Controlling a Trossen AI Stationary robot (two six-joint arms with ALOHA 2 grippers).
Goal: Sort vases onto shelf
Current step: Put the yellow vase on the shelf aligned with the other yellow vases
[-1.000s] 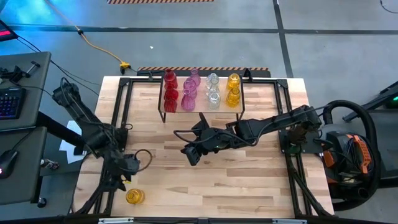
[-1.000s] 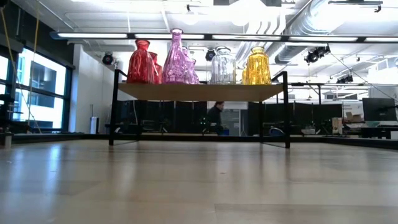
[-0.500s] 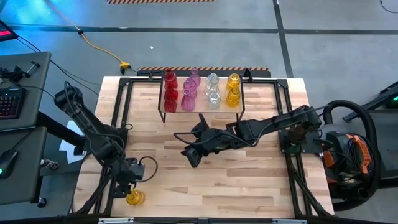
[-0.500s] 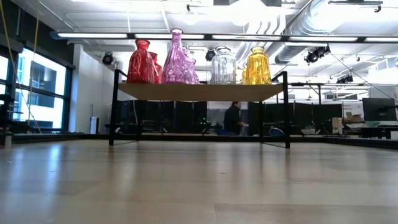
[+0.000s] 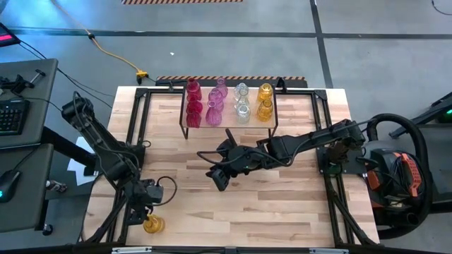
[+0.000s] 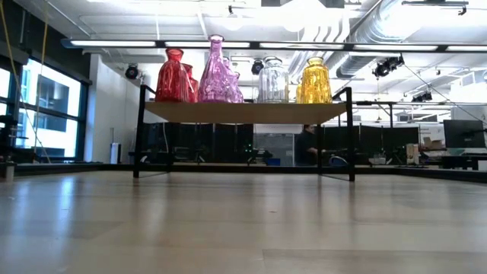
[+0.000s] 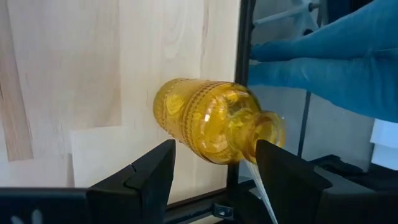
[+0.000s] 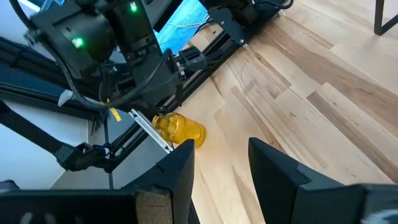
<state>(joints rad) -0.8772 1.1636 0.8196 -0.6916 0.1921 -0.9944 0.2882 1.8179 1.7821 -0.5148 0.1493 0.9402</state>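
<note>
Left end effector lowered, seemingly (open) astride yellow vase.

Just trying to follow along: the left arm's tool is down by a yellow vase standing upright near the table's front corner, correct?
Correct. The yellow vase is standing upright; the left wrist view shows its neck pointing up. The rest holds: the left tool, its fingers open, is right by it near the front corner.

We see a yellow ribbed glass vase standing at seven o'clock; about ten coloured glass vases stand on the wood-topped black-legged shelf at twelve
</note>
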